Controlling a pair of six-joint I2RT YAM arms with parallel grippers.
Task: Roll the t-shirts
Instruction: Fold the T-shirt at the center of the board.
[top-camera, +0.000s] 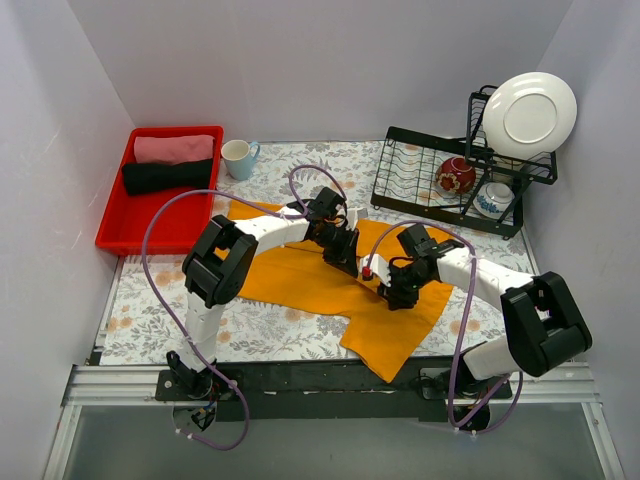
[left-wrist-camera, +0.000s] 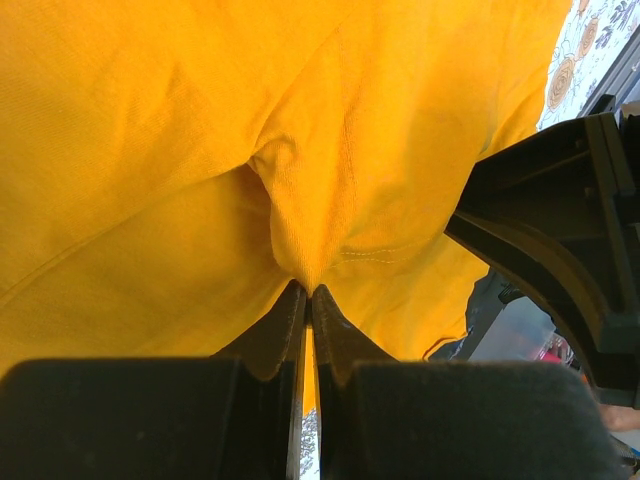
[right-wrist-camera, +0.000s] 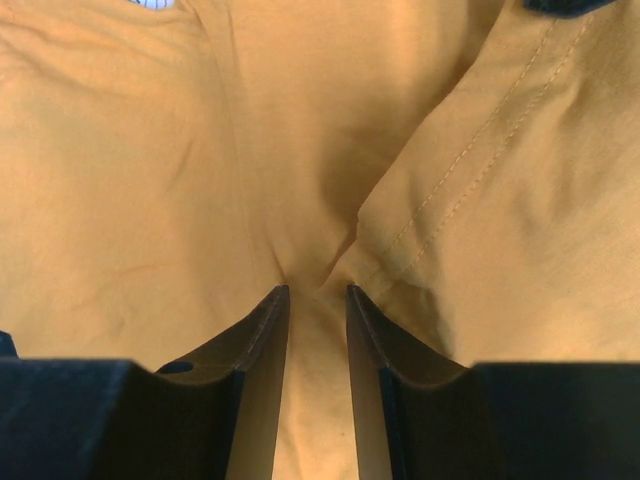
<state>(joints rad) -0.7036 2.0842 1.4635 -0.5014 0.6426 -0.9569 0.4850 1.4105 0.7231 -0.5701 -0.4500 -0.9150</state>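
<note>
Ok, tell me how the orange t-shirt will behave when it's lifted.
Probably floppy: the orange t-shirt puckers into a soft ridge where the left gripper pinches it, so it should drape and sag. It is likely light for its size, being thin cloth lying flat. Pushed, it may bunch up rather than slide across the table.

Orange-yellow t-shirt (top-camera: 290, 285) spread, rumpled, at centre; pink bundle (top-camera: 173, 148), black bundle (top-camera: 165, 176) far-left.
</note>
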